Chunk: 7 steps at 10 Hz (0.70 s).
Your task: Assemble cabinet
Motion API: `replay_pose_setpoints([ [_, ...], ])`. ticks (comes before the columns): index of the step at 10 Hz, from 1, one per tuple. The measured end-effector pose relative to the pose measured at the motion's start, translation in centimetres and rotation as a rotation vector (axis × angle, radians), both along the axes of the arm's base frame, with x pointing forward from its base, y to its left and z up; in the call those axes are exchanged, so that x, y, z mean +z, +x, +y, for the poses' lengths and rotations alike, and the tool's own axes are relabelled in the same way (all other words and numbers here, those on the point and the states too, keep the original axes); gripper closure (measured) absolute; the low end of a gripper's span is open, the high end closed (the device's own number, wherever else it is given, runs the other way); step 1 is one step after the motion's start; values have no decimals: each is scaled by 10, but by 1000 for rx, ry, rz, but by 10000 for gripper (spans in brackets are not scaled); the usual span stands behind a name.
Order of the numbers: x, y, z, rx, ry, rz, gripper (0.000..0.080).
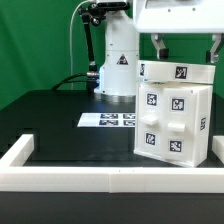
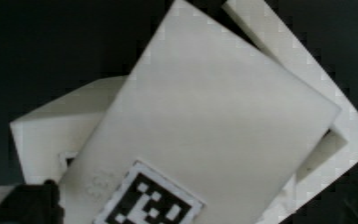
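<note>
The cabinet [image 1: 172, 125] stands upright on the black table at the exterior view's right, a tall white box with several square tags on its front. A white top panel [image 1: 180, 72] with a tag lies on it. My gripper [image 1: 186, 52] hangs just above that panel, jaws spread wide, holding nothing that I can see. In the wrist view a tilted white panel [image 2: 211, 110] of the cabinet fills the frame very close up, with one tag [image 2: 155, 200] low down. A dark finger [image 2: 2, 205] shows at the corner.
The marker board [image 1: 108, 120] lies flat on the table, toward the exterior view's left of the cabinet. A low white border wall [image 1: 90, 180] runs along the front and left side. The robot base [image 1: 118, 65] stands behind.
</note>
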State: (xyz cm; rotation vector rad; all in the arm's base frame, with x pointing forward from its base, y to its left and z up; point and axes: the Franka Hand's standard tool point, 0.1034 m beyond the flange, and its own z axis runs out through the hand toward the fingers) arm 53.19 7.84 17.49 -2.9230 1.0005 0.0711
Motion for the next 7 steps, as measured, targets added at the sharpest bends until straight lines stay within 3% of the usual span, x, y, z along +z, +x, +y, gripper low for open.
replay_pose_setpoints([
  [4,0,1,0,333,9,-23,2],
  [7,4,2,6,703,-8,-36,2],
])
